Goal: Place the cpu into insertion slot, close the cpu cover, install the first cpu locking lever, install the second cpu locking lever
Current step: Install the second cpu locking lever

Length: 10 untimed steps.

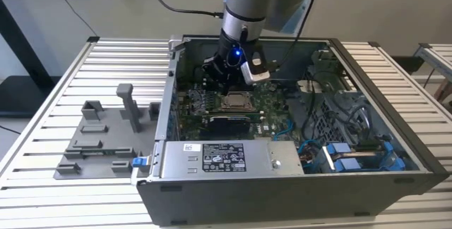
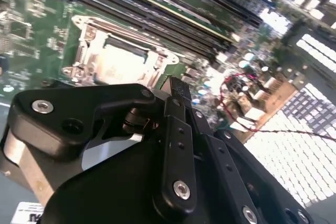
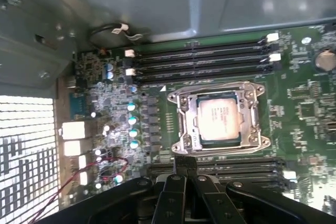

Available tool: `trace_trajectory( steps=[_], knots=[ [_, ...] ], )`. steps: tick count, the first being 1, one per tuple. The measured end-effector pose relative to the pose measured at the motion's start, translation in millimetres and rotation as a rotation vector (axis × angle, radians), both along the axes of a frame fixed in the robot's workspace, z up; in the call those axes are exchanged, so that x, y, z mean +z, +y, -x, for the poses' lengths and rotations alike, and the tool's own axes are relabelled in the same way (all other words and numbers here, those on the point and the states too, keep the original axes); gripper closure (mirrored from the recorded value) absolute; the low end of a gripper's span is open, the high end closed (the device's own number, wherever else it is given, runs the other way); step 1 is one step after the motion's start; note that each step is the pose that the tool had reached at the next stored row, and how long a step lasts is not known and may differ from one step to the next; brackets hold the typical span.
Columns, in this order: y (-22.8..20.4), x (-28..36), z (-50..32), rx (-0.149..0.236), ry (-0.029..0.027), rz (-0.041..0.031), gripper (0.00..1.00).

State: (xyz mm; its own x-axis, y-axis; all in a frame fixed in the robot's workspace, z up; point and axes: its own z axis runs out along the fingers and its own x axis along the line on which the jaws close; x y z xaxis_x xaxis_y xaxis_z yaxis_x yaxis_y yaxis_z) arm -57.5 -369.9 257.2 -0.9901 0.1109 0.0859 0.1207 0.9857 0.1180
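Grey plastic fixture [image 1: 99,139], blocky, on the slatted table [image 1: 50,81] at the exterior view's left. Open case [image 1: 381,186], white label, print unreadable. Cpu [image 3: 223,118], matte silver-tan square, seated in insertion slot [image 3: 184,124]; cpu cover [image 3: 218,88] shut over it. My gripper [image 3: 185,162], black, pinched closed, empty, just beside the socket.

The cpu [image 3: 221,117] is a small flat square chip with a silver-tan metal top, lying flat and seated in the insertion slot [image 3: 185,109], a square socket with a metallic rim on the green circuit board, between rows of long dark slots. The cpu cover [image 3: 253,113], a thin silver frame with a square window, lies closed down around the chip, whose top shows through the window. In the exterior view the cpu [image 1: 235,101] sits mid-board, inside the open case.
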Motion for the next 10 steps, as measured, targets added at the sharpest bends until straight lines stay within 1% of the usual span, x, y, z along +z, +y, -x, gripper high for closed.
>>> trace_trajectory(
  steps=[1, 2, 3, 5, 6, 8, 9, 10],
  knots=[
    [0.2, 0.0, 0.0, -0.004, -0.0114, -0.003, 0.89],
    [0.3, 0.0, 0.0, -0.008, -0.019, -0.004, 0.89],
    [0.4, 0.0, 0.0, -0.012, -0.0248, -0.0063, 0.89],
    [0.4, 0.6, -0.1, -0.015, -0.0303, -0.013, 0.89],
    [0.5, 1.6, 0.0, -0.018, -0.0327, -0.0134, 0.89],
    [0.5, 9.1, -0.1, -0.02, -0.0335, -0.0138, 0.89],
    [0.4, 10.5, -0.1, -0.02, -0.0334, -0.0142, 0.89],
    [0.4, 10.4, -0.1, -0.02, -0.0336, -0.0146, 0.89]
  ],
)
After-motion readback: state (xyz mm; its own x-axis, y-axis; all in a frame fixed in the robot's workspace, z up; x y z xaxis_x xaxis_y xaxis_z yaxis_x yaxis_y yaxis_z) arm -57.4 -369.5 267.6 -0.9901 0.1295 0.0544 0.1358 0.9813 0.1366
